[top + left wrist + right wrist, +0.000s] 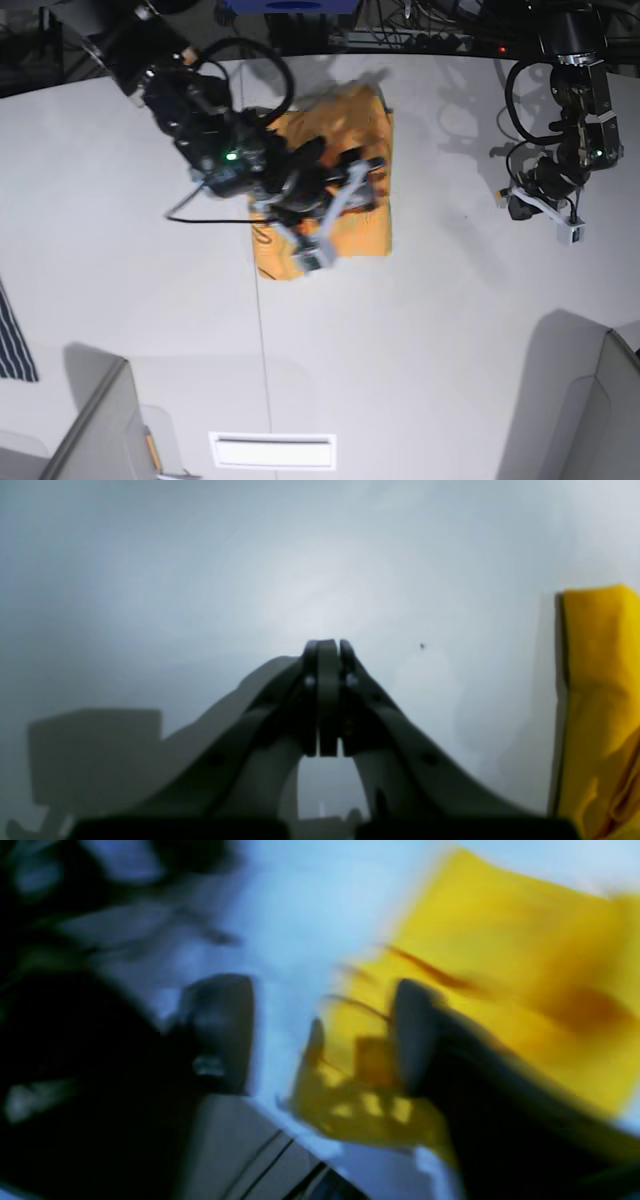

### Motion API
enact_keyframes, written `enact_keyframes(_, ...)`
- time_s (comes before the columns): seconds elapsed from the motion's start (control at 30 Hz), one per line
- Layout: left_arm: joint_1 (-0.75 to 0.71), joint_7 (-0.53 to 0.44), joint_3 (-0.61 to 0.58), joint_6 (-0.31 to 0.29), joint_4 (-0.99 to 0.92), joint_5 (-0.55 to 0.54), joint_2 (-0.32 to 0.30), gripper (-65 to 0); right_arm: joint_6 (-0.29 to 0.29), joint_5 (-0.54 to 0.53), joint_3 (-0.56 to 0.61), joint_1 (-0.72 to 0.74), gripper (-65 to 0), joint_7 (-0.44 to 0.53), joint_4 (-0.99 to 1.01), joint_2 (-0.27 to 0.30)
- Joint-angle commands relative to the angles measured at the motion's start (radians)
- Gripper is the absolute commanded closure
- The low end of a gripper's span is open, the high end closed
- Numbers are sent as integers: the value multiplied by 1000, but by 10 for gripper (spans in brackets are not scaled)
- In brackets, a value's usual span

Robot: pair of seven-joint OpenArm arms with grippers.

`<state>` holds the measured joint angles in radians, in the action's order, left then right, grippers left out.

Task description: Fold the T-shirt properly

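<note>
A striped garment [14, 345] lies at the table's [420, 330] left edge. The right gripper [338, 215] hovers over the partly folded T-shirt [345, 125] at upper centre, its jaws spread apart with nothing between them. Far right, the left gripper [562, 222] is pressed together, empty, well apart from the shirt.

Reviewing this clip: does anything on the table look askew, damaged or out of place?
Mostly no. The T-shirt lies only partly folded, and its lower left corner bulges unevenly under the right gripper. A dark striped garment pokes in at the table's left edge.
</note>
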<state>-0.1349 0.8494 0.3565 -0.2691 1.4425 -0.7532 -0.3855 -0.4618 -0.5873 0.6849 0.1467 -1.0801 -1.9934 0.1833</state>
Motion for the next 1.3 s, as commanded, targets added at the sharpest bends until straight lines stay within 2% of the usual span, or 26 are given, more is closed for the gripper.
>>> enact_keyframes(0.0, 8, -14, 5, -9, 19, -13, -16, 0, 4, -20, -12, -3, -117, 10, -10, -11)
enact_keyframes(0.03, 8, -14, 5, -9, 19, -13, -16, 0, 4, -23, -21, -15, -11, 10, -8, 0)
enact_keyframes(0.07, 8, -14, 3, -9, 19, -13, -16, 0, 4, -20, -27, -32, 0, 13, -5, 6)
enact_keyframes(0.13, 8, -14, 0, -9, 20, -15, -16, 0, 4, -13, -35, -58, 0, 16, 7, 9)
enact_keyframes(0.3, 8, -14, 5, -9, 20, -15, -16, 0, 4, 77, -67, -72, 0, 8, 29, 12)
enact_keyframes(0.53, -6, -14, 6, -9, 20, -15, -16, 0, 4, 82, -101, -62, 0, 8, 82, 45)
enact_keyframes(0.63, -6, -14, 6, -9, 20, -12, -16, 0, 4, 82, -93, -88, 0, 7, -7, 66)
enact_keyframes(0.73, -6, -14, 6, -9, 20, -13, -16, 0, 2, 83, -57, -85, 0, -53, -24, 69)
enact_keyframes(0.77, -6, -14, 6, -9, 20, -12, -16, 0, 1, 83, -34, -81, -20, -65, -24, 69)
enact_keyframes(0.83, -6, -14, 6, -9, 20, -12, -16, 0, -1, 83, 0, -81, -198, -67, -24, 66)
enact_keyframes(0.87, -6, -14, 6, -9, 20, -13, -16, 0, -2, 83, 14, -83, -266, -61, -24, 66)
enact_keyframes(0.9, -6, -14, 6, -9, 20, -13, -16, 0, -16, 85, 32, -83, -338, -51, -24, 68)
enact_keyframes(0.93, -6, -14, 6, -9, 20, -13, -16, 0, -58, 92, 62, -81, -380, -42, -22, 69)
enact_keyframes(1.0, -6, -14, 6, -9, 20, -10, -17, 0, -151, 149, 138, -65, -392, -35, -17, 69)
enact_keyframes(1.03, -6, -14, 6, -9, 20, -9, -19, 0, -179, 192, 186, -49, -395, -36, -14, 64)
enact_keyframes(1.1, -6, -14, 6, -9, 20, -13, -28, 0, -182, 263, 243, -31, -395, -42, 6, 61)
enact_keyframes(1.27, -6, -14, 6, -9, 20, -13, -30, 0, -182, 353, 253, -29, -390, -35, 26, 58)
